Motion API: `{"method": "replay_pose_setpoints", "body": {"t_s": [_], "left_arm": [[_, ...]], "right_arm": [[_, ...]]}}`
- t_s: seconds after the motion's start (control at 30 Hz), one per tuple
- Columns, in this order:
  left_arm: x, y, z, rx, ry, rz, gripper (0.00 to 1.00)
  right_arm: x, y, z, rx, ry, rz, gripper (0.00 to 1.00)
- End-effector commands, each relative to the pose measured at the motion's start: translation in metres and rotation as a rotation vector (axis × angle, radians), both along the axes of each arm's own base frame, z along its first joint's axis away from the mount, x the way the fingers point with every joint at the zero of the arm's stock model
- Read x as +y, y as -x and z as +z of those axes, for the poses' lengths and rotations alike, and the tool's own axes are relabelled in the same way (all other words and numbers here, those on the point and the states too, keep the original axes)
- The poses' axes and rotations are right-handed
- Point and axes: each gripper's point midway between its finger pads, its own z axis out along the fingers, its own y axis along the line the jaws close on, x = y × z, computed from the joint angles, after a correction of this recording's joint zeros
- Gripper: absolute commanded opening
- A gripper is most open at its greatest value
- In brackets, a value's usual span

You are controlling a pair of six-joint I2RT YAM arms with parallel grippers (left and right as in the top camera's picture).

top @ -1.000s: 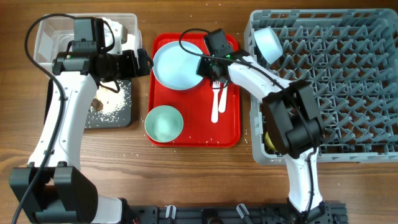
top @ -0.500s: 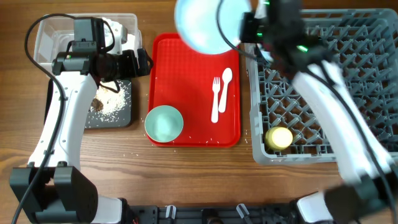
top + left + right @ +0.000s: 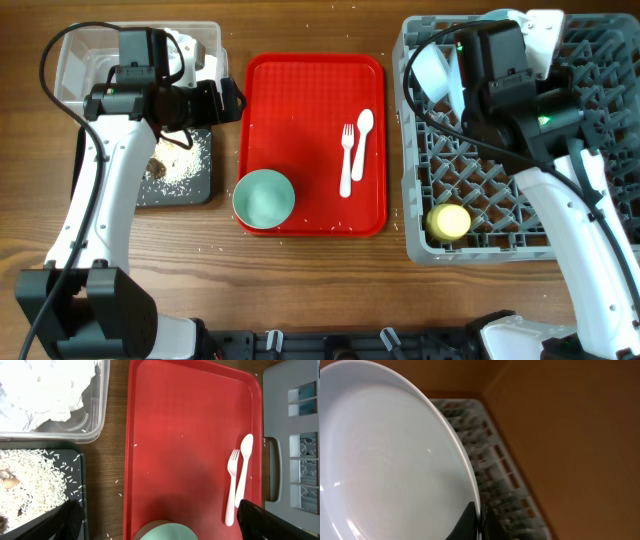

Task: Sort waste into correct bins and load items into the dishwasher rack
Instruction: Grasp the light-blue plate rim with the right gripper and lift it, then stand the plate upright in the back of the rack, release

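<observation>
Right gripper pinches plate upright over rack.

- red tray: flat, rectangular, rounded corners, low raised rim. lies flat on the table, a little left of centre in the overhead view, long sides running top to bottom of frame.
- same tray in the left wrist view: fills the middle of the frame, glossy, with faint scuffs on the floor. the rim reads as a brighter red band.
- table: brown wood, grain running left-right in the overhead view. a bare strip shows on each side of the tray, and a wider band along the near edge.
- left wrist view: narrow strip of that wood just left of the tray rim.
- right wrist view: brown surface, blurred, no grain readable.
</observation>
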Motion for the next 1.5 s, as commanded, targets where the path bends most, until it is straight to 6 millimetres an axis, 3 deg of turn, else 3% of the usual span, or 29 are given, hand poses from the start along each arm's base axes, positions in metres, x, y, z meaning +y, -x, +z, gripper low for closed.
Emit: {"method": "replay_pose_setpoints", "body": {"t_s": [0.0, 0.4, 0.6, 0.8, 1.0, 1.27, 1.47], "left_arm": [[0.004, 0.0, 0.006, -0.02, -0.007, 0.006, 1.0], [0.004, 0.0, 0.006, -0.02, -0.007, 0.006, 1.0], [0.004, 0.0, 0.006, -0.02, -0.007, 0.006, 1.0], [0.004, 0.0, 0.006, -0.02, -0.007, 0.006, 1.0], [0.004, 0.0, 0.006, -0.02, -0.007, 0.006, 1.0], [0.004, 0.0, 0.006, -0.02, -0.007, 0.006, 1.0], [0.004, 0.0, 0.006, -0.02, -0.007, 0.006, 1.0]], "right_arm": [[-0.025, -0.001, 0.014, 0.024, 0.162, -0.076, 0.04], [-0.063, -0.057, -0.001, 0.099, 0.254, -0.092, 0.04], [-0.077, -0.095, -0.039, 0.223, 0.262, 0.01, 0.04], [-0.062, -0.122, -0.066, 0.299, 0.249, 0.17, 0.04], [-0.051, -0.13, -0.075, 0.294, 0.209, 0.236, 0.04], [-0.042, -0.139, -0.106, 0.356, 0.209, 0.251, 0.04], [-0.05, -0.135, -0.114, 0.359, 0.231, 0.146, 0.04]]}}
